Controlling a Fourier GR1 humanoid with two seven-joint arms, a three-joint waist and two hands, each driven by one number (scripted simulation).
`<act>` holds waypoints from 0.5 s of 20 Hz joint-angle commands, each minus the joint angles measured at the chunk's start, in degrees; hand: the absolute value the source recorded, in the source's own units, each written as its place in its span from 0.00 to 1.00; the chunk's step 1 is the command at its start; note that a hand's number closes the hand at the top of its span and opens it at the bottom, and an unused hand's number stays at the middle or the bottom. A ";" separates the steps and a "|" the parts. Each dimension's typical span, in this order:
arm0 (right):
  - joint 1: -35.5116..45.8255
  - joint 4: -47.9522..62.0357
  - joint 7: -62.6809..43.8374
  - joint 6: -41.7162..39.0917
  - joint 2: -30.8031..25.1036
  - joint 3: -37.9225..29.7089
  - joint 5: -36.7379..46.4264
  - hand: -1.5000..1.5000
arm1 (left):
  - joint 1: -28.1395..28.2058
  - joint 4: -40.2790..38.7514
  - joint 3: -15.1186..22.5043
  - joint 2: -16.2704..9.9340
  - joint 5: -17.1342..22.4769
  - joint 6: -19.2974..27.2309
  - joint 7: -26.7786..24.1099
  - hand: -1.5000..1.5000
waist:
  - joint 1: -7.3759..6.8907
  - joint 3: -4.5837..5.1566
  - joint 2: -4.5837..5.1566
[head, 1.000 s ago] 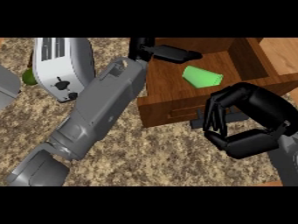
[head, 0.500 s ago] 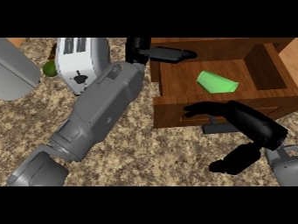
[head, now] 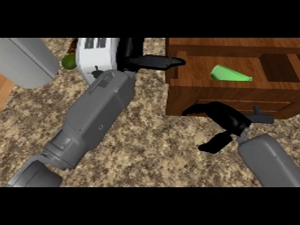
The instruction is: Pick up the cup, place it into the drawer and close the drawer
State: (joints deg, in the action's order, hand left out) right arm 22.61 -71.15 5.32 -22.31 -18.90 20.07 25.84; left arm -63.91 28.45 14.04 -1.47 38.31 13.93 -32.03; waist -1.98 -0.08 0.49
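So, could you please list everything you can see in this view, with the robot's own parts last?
cup: one, green, lying on its side inside the open drawer
drawer: one, brown wood, open, upper right
toaster: one, white, top centre, partly behind the left arm
small round thing: one, green, left of the toaster
grey block: one, grey, upper left
counter: one, speckled brown
left hand: one, black, by the drawer's left edge
right hand: one, black, open, at the drawer's front
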 commanded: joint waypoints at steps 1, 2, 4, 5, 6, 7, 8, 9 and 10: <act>4.95 16.33 4.72 5.57 3.55 1.33 5.95 1.00 | 4.23 3.16 0.42 -0.59 -0.10 -2.14 -0.19 0.00 | -1.95 -0.04 0.15; 5.99 19.87 7.58 7.89 3.46 -0.55 5.77 1.00 | 4.34 4.78 0.03 -0.67 0.04 -0.50 -0.67 0.00 | -2.78 -0.10 0.15; 10.72 25.31 9.93 8.82 3.29 -3.07 5.41 1.00 | 6.18 5.63 -0.04 -3.59 0.44 -4.23 0.77 0.00 | -3.62 -0.11 0.45; 12.15 28.05 11.46 9.50 3.22 -3.96 5.43 1.00 | 5.96 7.19 0.39 -3.35 0.37 -3.16 2.52 0.00 | -3.95 -0.14 0.27; 14.57 28.72 12.13 9.99 3.39 -6.09 4.11 1.00 | 8.98 7.56 0.15 -4.14 0.54 -4.65 0.56 0.00 | -4.23 -0.11 0.38; 14.31 30.18 15.16 10.89 3.08 -7.56 2.88 1.00 | 8.33 8.21 -0.15 -5.83 1.20 -6.43 2.87 0.00 | -4.59 -0.17 0.55; 16.87 32.95 14.96 11.16 2.64 -8.72 2.99 1.00 | 9.42 8.72 0.56 -4.27 0.54 -5.12 1.52 0.00 | -5.12 -0.19 0.75; 18.43 34.17 16.66 11.25 1.38 -10.03 2.49 1.00 | 9.92 10.04 0.37 -5.66 1.06 -6.82 2.57 0.00 | -5.16 -0.18 0.62; 18.75 35.85 17.51 13.47 1.11 -11.11 2.57 1.00 | 9.86 10.45 0.51 -6.01 0.78 -6.79 2.35 0.00 | -5.64 -0.24 0.92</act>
State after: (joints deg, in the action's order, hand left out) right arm 36.97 -42.72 18.55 -12.21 -16.89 12.92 29.09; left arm -56.03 36.26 14.32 -5.83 38.94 8.95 -30.30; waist -6.28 -0.14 0.94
